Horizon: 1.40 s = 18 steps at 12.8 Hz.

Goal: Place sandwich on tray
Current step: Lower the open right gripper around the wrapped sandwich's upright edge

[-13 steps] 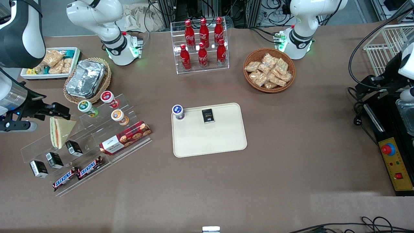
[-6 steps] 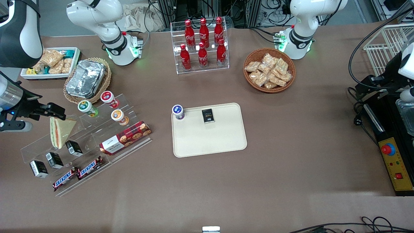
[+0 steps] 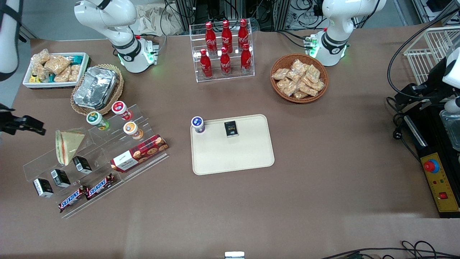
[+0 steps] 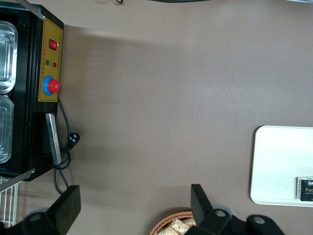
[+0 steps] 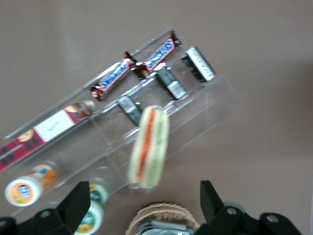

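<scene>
The sandwich [image 3: 66,145] is a wedge of pale bread with orange and green filling. It stands on edge on the clear stepped shelf [image 3: 107,151] toward the working arm's end of the table, and shows in the right wrist view [image 5: 149,147]. The cream tray [image 3: 233,158] lies at the table's middle and holds a purple-lidded cup [image 3: 197,124] and a black packet [image 3: 231,128]. My right gripper [image 3: 34,126] is open and empty. It hovers near the table's end, apart from the sandwich; in the right wrist view [image 5: 143,192] its fingers are wide apart.
The shelf also holds lidded cups [image 3: 120,108], a cookie box [image 3: 139,153], black packets [image 3: 59,177] and Snickers bars [image 3: 86,192]. A foil container in a wicker basket [image 3: 96,88], a white snack bin [image 3: 55,68], a cola rack [image 3: 224,50] and a snack basket [image 3: 299,77] stand farther back.
My gripper has drawn away from the sandwich toward the working arm's end of the table, and most of the arm has left the front view. The sandwich has not moved.
</scene>
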Each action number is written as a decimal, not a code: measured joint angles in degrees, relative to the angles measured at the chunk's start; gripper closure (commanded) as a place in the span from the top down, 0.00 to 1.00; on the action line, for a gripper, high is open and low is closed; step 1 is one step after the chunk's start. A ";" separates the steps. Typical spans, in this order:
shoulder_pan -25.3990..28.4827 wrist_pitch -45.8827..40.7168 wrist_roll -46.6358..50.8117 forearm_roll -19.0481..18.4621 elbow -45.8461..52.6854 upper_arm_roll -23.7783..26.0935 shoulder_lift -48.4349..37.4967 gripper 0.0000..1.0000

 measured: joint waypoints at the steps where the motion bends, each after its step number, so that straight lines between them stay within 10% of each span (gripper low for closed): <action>1: -1.38 2.06 -0.99 0.11 -1.25 -0.04 0.01 1.00; 18: -1.92 27.23 -0.82 1.83 -24.17 0.86 0.86 0.92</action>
